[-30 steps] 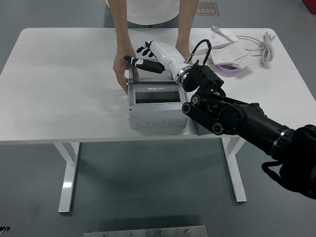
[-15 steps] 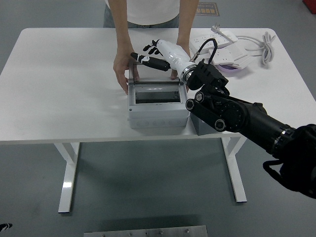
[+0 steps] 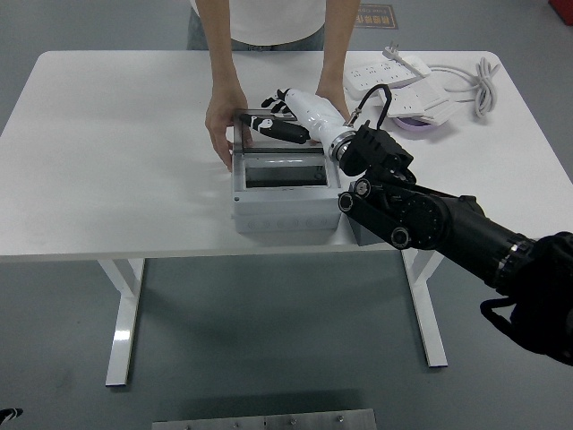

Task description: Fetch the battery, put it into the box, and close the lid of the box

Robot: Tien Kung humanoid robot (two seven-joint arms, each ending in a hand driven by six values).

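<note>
1. Your right hand point(image 3: 285, 116) reaches in from the lower right, its black arm point(image 3: 430, 219) crossing over the right end of the grey box point(image 3: 285, 193) near the middle of the white table point(image 3: 116, 152).
2. The hand's white shell sits above the box's far edge, with the dark fingers point(image 3: 279, 131) stretched out leftward over the clear lid point(image 3: 269, 134), which stands raised at the back of the box. You can see the fingers extended rather than curled; whether they press on the lid or only hover at it cannot be told.
3. The box's top opening shows a dark interior; you cannot make out a battery in it from this view.
4. A person point(image 3: 269, 22) stands at the far side. One of the person's hands point(image 3: 222, 121) rests against the box's far left corner; the other hand point(image 3: 331, 94) is down just behind your right hand, partly hidden.
5. White power strips point(image 3: 403, 85) with a coiled cable point(image 3: 479, 81) lie at the table's far right, well apart from the box.
6. Your left arm does not appear.
</note>
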